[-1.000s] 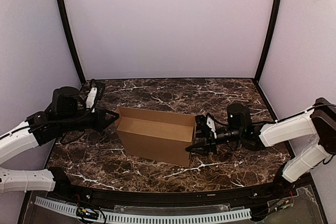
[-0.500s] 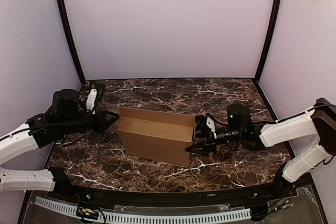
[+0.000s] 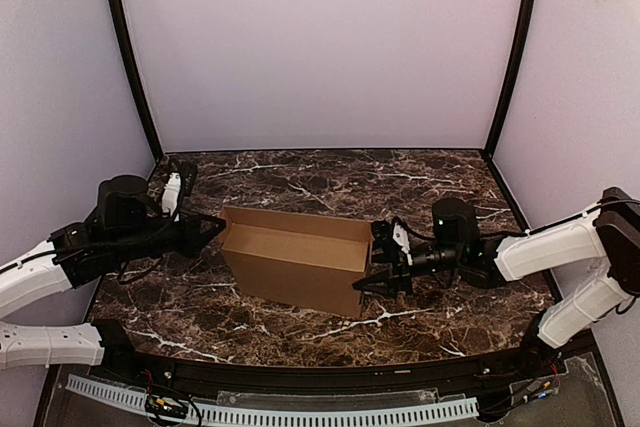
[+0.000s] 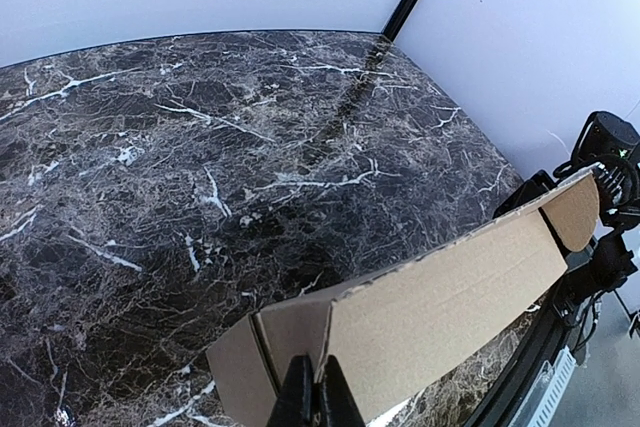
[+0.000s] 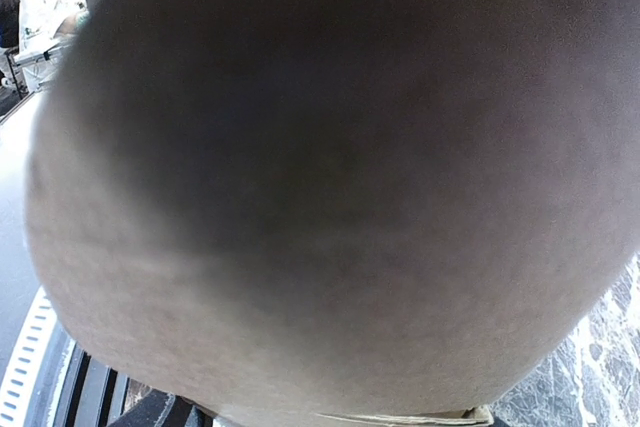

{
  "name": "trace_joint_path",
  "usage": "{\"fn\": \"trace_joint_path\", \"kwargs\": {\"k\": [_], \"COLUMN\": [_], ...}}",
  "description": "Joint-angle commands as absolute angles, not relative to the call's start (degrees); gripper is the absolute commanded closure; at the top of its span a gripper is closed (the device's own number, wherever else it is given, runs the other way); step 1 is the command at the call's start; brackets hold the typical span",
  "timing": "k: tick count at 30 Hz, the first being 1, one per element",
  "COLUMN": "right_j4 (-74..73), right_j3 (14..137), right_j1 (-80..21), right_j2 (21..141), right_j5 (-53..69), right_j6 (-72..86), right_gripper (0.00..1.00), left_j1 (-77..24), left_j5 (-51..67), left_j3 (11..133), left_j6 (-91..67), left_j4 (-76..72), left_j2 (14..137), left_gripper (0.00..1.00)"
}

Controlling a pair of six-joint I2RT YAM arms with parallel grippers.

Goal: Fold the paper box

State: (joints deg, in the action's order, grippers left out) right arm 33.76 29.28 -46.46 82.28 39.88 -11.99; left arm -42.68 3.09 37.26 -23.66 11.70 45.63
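Brown paper box [image 3: 295, 259] — plain-faced — on marble table [image 3: 400, 179].

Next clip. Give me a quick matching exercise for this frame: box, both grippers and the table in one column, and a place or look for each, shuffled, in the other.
Column one:
1. paper box
2. left gripper
3. right gripper
4. table

Column two:
A. dark marble with white veins
B. at the box's right end
C. brown cardboard, open on top
D. at the box's left end

Pairs: 1-C, 2-D, 3-B, 4-A
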Motion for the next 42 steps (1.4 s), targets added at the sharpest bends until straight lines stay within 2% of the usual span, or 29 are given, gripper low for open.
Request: {"fn": "trace_joint_path", "kwargs": {"k": [1,5,14,27,42], "right_j4": [33.89,34.21,34.28,33.39,24.69], "right_j3": [29.41,29.31,29.73,28.97,28.80], "right_j1": [-47.26,-47.33,-47.29,-47.29,-47.07], "right_j2": [82.44,82.36,81.21,76.95,67.27], "right_j5": [34.72,34.09,32.00,30.87,32.30], "right_j6": [-13.84,-13.81,-13.27,-12.70,-13.25], "right_gripper": [0.70,0.66,0.45,0.25,0.18], "left_j1": [-44.55,-44.63,-44.71,-44.82,-44.91], "left_j5": [7.59,6.38,5.73,4.97,3.38], "left_j3": [33.28,32.68,33.41,34.15,35.60], "left_j6": [-25.20,-26.03,-26.15,-25.95,-26.22], "left_j4": [20.36,20.57,20.57,20.57,20.74], "left_j2": [46.28,45.32,46.49,47.69,49.47], "left_gripper": [0.99,0.99,0.99,0.99,0.99]}}
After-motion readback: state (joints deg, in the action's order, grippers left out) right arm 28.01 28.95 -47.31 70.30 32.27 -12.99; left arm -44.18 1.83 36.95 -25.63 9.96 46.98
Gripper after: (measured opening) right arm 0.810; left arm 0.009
